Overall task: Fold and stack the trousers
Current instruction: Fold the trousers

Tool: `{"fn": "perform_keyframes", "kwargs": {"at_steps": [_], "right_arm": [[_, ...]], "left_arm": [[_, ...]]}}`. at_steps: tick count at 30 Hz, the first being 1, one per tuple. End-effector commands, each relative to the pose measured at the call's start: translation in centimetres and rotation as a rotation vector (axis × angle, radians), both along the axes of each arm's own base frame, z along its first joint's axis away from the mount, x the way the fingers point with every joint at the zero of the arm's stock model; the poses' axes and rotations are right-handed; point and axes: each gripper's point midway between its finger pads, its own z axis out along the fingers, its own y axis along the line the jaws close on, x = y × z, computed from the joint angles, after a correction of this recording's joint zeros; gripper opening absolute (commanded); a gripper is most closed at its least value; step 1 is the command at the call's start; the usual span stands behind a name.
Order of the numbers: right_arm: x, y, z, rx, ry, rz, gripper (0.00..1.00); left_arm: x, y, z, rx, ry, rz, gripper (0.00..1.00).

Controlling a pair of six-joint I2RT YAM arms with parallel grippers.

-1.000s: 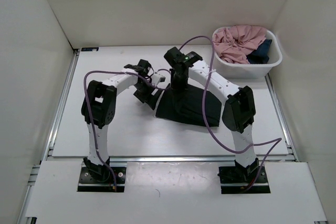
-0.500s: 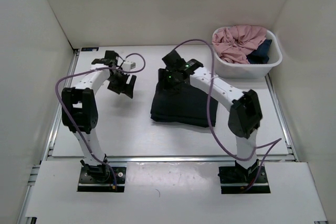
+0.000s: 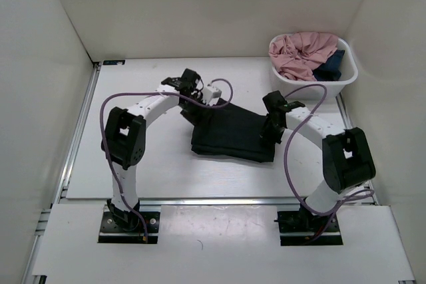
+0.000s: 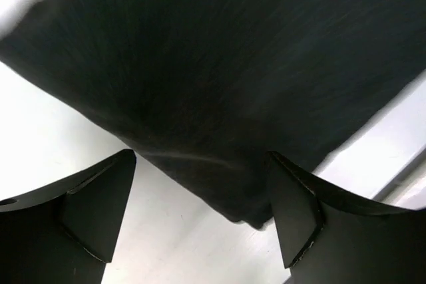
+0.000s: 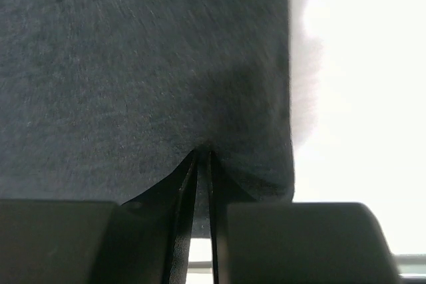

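The black trousers (image 3: 231, 135) lie folded into a compact rectangle at the middle of the table. My left gripper (image 3: 197, 108) is at their far left corner. In the left wrist view it (image 4: 200, 212) is open, and the fabric's edge (image 4: 233, 64) reaches down between the two fingers (image 4: 100, 204) without being held. My right gripper (image 3: 269, 128) is at the trousers' right edge. In the right wrist view it (image 5: 203, 164) is shut, pinching a puckered bit of the dark fabric (image 5: 133, 64) near the edge.
A white basket (image 3: 346, 81) stands at the back right with a pink garment (image 3: 303, 50) and a small dark blue garment (image 3: 331, 66) in it. White walls enclose the table on three sides. Purple cables loop off both arms.
My left arm has swung from the table's left back over to the trousers' far left corner. My right gripper has moved from the trousers' back edge to their right edge.
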Motion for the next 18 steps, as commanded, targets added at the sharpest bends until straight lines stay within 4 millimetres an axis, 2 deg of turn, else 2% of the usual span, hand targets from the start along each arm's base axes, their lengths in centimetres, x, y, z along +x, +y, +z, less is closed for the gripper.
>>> {"fn": "perform_keyframes", "kwargs": {"at_steps": [1,3,4,5,6,7,8,9,12,16,18], "right_arm": [[2.9,0.9,-0.3,0.017,-0.083,0.091,0.15],[4.0,0.8,-0.4,0.007,-0.095,0.117,0.15],[4.7,0.6,-0.5,-0.001,-0.105,0.138,0.15],[5.1,0.5,-1.1,-0.001,-0.088,0.143,0.15],[6.1,1.4,-0.7,0.033,-0.115,0.160,0.15],[6.5,1.5,-1.3,0.042,-0.097,0.169,0.15],[7.0,1.9,-1.3,0.058,-0.094,0.175,0.15],[8.4,2.7,-0.4,0.076,-0.125,0.192,0.15],[8.7,3.9,-0.7,0.127,-0.100,0.212,0.14],[8.9,4.8,-0.1,0.174,-0.107,0.219,0.13],[9.7,5.1,0.8,0.177,-0.129,0.252,0.13]], "left_arm": [[-0.5,2.2,-3.0,0.092,0.021,0.062,0.89],[-1.4,3.2,-3.9,0.129,0.033,0.083,0.89],[-1.5,3.3,-3.7,0.123,0.023,0.084,0.89],[-2.0,3.8,-4.5,0.146,0.038,0.088,0.89],[-1.9,4.0,-4.3,0.150,0.022,0.093,0.89],[-1.8,4.2,-4.1,0.157,0.005,0.099,0.89],[-2.0,5.1,-4.7,0.199,0.003,0.111,0.89],[-1.4,5.5,-4.4,0.203,-0.019,0.128,0.89],[-0.6,7.6,-4.4,0.222,-0.022,0.182,0.89],[0.6,10.3,-4.1,0.242,-0.034,0.256,0.89],[0.9,11.0,-3.7,0.238,-0.041,0.277,0.89]]}}
